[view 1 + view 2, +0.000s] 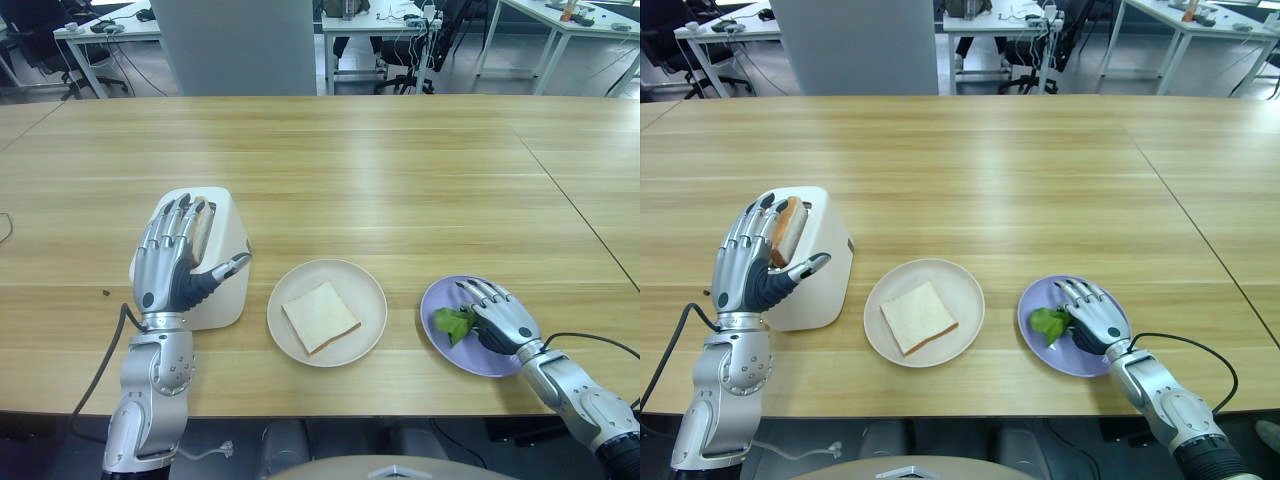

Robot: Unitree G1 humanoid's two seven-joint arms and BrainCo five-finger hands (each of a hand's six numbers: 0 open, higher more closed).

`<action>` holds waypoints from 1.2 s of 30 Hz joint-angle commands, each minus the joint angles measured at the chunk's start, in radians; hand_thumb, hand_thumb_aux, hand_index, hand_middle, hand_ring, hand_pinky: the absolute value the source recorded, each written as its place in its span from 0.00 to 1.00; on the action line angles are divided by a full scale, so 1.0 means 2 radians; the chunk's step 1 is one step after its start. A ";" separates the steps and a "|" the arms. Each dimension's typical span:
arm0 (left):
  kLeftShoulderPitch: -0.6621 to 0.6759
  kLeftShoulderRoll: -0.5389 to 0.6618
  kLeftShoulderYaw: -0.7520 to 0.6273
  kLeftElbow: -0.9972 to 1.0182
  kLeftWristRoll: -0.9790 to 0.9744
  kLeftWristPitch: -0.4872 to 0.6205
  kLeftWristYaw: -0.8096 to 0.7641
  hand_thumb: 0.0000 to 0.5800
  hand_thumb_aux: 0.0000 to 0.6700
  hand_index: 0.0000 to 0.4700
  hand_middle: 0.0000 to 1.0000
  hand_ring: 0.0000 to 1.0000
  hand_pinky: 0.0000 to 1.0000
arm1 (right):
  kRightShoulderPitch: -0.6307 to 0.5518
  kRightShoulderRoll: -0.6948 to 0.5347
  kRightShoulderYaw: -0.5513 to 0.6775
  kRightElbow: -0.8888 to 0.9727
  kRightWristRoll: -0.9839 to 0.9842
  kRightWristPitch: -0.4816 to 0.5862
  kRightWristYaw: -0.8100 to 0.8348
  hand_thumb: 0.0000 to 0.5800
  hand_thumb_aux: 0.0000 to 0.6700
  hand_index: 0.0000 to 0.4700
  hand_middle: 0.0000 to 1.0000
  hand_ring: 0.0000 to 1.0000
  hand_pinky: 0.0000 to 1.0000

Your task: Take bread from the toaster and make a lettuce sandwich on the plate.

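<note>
**Tabletop layout, head stereo camera.** One wooden table (400,180) carried one toaster, two plates, two slices of bread and one piece of lettuce. Both robot hands were at work on it.

- **Toaster and first slice.** The single white toaster (232,225) stood at the robot's left, near the front edge. One slice of bread (790,225) sat upright in its top slot, with the browned crust showing above the body.
- **Left hand.** The left hand (168,262) was raised against the near face of the toaster. Its fingers (178,225) were straight and held close together, reaching up alongside the slice. The thumb was spread wide toward the toaster's right side. It pinched nothing.
- **Cream plate and second slice.** The round cream plate (370,290) lay just right of the toaster, at the centre. The second bread slice (320,316) lay flat on it, turned corner-on.
- **Purple plate and lettuce.** The purple plate (450,352) lay to the right of the cream plate and apart from it. The one green lettuce leaf (452,323) rested on its left half.
- **Right hand.** The right hand (503,322) lay palm-down on the purple plate, touching the leaf. Whether it gripped the leaf could not be told.
</note>
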 commanded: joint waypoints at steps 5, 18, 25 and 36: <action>-0.007 0.010 0.020 0.002 0.025 0.029 -0.010 0.00 0.00 0.00 0.00 0.00 0.00 | -0.028 0.028 -0.012 -0.131 0.011 -0.009 0.004 1.00 1.00 0.98 0.00 0.00 0.00; -0.058 0.062 -0.006 0.107 0.101 0.163 -0.115 0.00 0.00 0.00 0.00 0.00 0.00 | -0.183 0.184 0.113 -0.079 -0.048 -0.013 0.049 1.00 1.00 0.98 0.00 0.00 0.00; -0.098 0.073 -0.041 0.130 0.096 0.171 -0.142 0.00 0.00 0.00 0.00 0.00 0.00 | -0.248 0.227 0.164 0.027 -0.068 -0.017 0.025 1.00 1.00 0.98 0.00 0.00 0.00; -0.126 0.074 -0.034 0.106 0.061 0.163 -0.140 1.00 1.00 0.98 1.00 1.00 1.00 | -0.257 0.225 0.221 0.128 -0.086 -0.001 0.046 0.83 0.59 0.58 0.00 0.00 0.00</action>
